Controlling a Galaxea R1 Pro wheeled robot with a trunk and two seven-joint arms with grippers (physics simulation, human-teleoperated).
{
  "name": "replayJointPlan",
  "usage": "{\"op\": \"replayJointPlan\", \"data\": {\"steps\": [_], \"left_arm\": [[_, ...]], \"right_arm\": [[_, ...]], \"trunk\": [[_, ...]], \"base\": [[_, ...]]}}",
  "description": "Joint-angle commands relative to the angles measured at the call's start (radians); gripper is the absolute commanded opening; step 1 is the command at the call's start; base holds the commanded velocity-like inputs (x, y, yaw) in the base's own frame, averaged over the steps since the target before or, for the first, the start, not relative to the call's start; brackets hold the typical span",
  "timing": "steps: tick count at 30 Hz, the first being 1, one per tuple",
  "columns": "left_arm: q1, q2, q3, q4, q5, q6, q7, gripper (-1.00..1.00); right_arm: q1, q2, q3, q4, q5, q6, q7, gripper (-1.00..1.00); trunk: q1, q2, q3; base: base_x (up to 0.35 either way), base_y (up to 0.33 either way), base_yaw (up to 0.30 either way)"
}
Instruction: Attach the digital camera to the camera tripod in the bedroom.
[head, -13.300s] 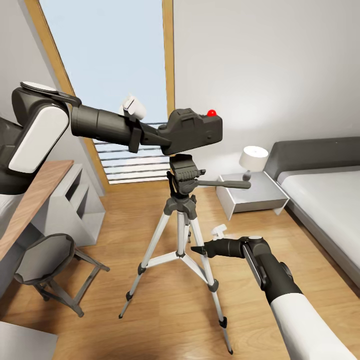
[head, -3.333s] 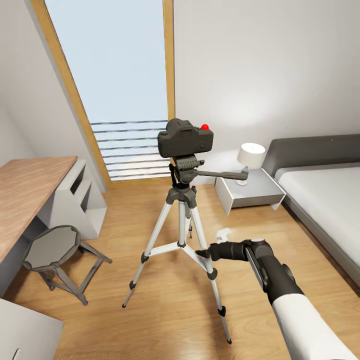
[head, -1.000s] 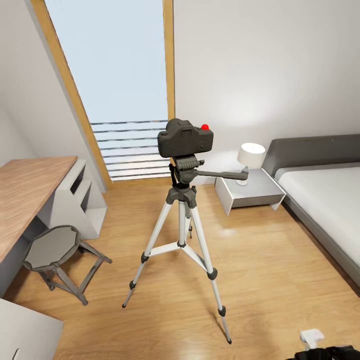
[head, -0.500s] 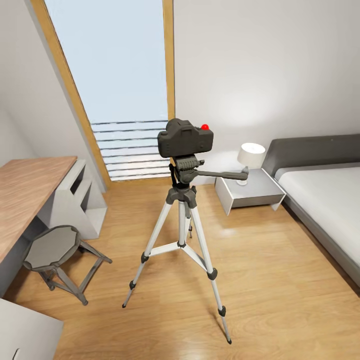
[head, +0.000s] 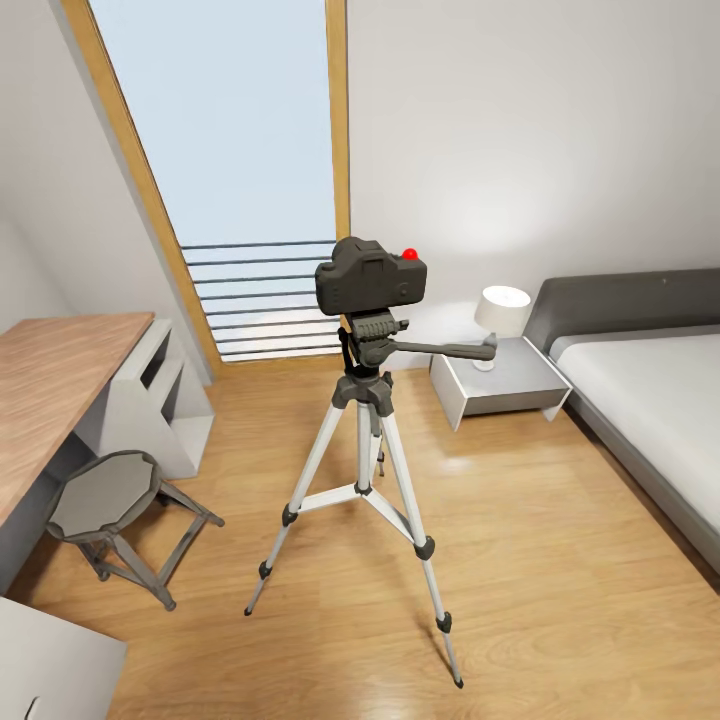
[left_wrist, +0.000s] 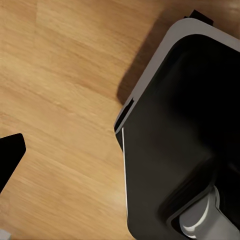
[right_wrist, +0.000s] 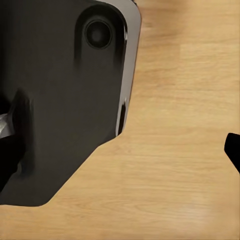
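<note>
The digital camera (head: 370, 277), dark grey with a red dot on top, sits upright on the pan head of the camera tripod (head: 362, 440). The tripod stands on the bedroom's wood floor with its three silver legs spread and its long handle pointing right. No gripper touches either one. In the left wrist view one black fingertip (left_wrist: 10, 160) shows at the picture's edge over bare floor. The right wrist view has one fingertip (right_wrist: 233, 150) at each side edge. Nothing is held between the fingers.
A grey round stool (head: 105, 510) stands left of the tripod beside a wood-topped desk (head: 50, 390) and white cubby shelf (head: 160, 400). A nightstand with a lamp (head: 500, 380) and the bed (head: 650, 400) are at the right. Both wrist views look down on my dark base (left_wrist: 185, 140).
The camera, once held over the tripod by my left gripper, now rests on it alone. My right arm has dropped out of the head view.
</note>
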Motion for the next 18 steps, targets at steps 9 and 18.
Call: {"op": "replayJointPlan", "data": {"steps": [9, 18], "left_arm": [[0.0, 0.0, -0.008, -0.001, 0.006, 0.001, 0.002, 1.0], [0.0, 0.001, -0.008, -0.001, 0.007, 0.001, 0.001, 1.0]], "right_arm": [[0.001, -0.001, -0.009, 0.003, 0.009, -0.002, 0.004, 1.0], [0.001, -0.001, -0.009, 0.003, 0.009, -0.002, -0.002, 1.0]], "trunk": [[0.0, -0.002, -0.002], [0.0, -0.002, -0.002]], "base": [[0.0, 0.0, 0.0], [0.0, 0.0, 0.0]]}}
